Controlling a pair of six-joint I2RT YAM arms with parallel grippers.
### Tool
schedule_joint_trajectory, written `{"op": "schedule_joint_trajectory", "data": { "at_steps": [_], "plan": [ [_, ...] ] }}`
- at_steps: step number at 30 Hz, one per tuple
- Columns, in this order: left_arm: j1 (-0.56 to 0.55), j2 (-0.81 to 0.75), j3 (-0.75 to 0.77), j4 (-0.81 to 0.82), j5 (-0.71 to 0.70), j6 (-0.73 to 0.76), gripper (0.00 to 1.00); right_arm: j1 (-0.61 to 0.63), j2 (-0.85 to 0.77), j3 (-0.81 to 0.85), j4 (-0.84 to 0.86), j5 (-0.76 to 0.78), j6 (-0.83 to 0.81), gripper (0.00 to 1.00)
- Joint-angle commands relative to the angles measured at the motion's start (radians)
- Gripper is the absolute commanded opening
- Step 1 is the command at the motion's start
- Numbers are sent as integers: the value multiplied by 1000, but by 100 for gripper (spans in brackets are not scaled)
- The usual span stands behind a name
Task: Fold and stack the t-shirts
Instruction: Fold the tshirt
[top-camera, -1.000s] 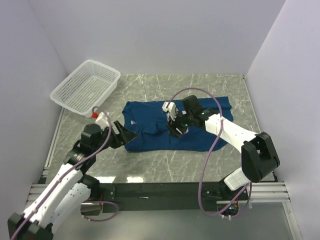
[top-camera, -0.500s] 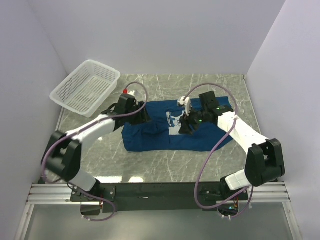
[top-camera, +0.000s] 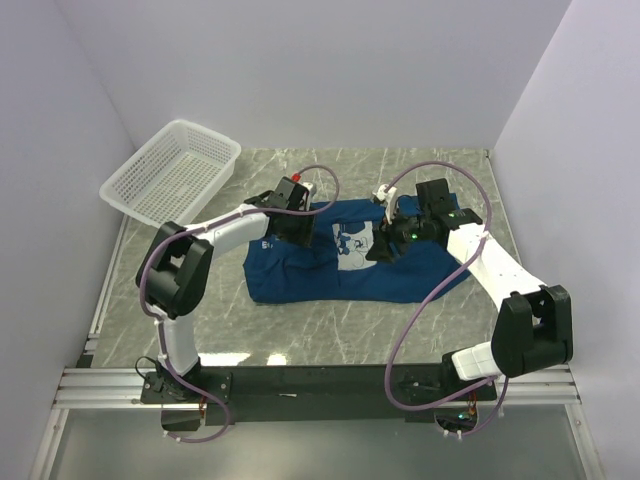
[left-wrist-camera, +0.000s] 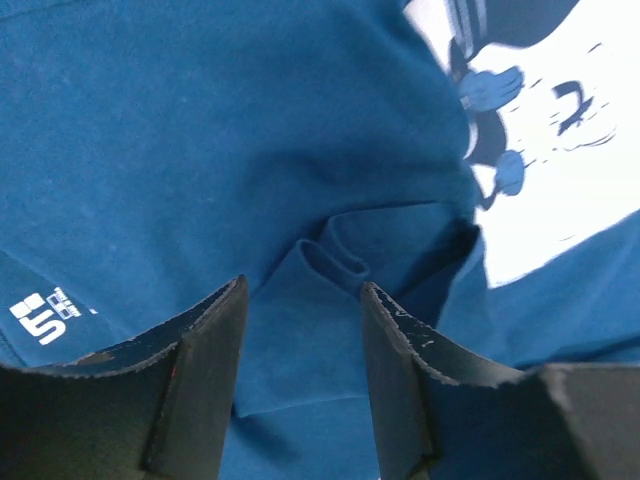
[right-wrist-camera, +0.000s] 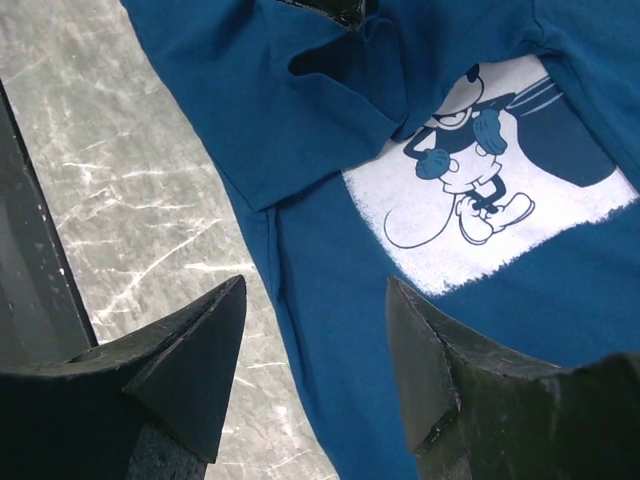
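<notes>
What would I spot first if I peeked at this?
Probably the dark blue t-shirt lying in the middle of the marbled table, with a cartoon mouse print on its chest. Both robot arms reach over it, the left gripper open just above the cloth and the right gripper open well above it. A white mesh basket sits at the far left corner.

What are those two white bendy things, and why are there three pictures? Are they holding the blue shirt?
They are two robot arms. The big picture looks down from above; the other two come from a camera on each wrist, showing that arm's end up close. On the marble table lies a dark blue t-shirt with a cartoon mouse print; a white basket sits at the far left. The black left fingers and right fingers stand apart over the shirt, gripping nothing yet.
</notes>
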Motion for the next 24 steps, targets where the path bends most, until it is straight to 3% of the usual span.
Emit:
{"op": "schedule_joint_trajectory", "data": {
  "at_steps": [1, 13, 16, 17, 18, 19, 24],
  "plan": [
    [4, 6, 46, -48, 13, 90, 55, -11, -21, -3, -4, -38, 3, 65],
    [78, 69, 49, -45, 194, 119, 48, -20, -18, -4, -7, -47, 5, 65],
    [87, 77, 46, -38, 240, 123, 37, -23, -16, -4, -7, -49, 3, 65],
    [88, 70, 38, -31, 248, 120, 30, -23, -18, -4, -9, -49, 3, 65],
    [88, 51, 32, -22, 246, 117, 14, -23, -18, -6, -7, -49, 3, 65],
    [87, 34, 25, 2, 255, 108, 9, -23, -18, -6, -9, -47, 2, 64],
    [87, -132, -64, 70, 300, 85, 1, -23, -10, -6, -13, -52, -3, 64]
  ]
}}
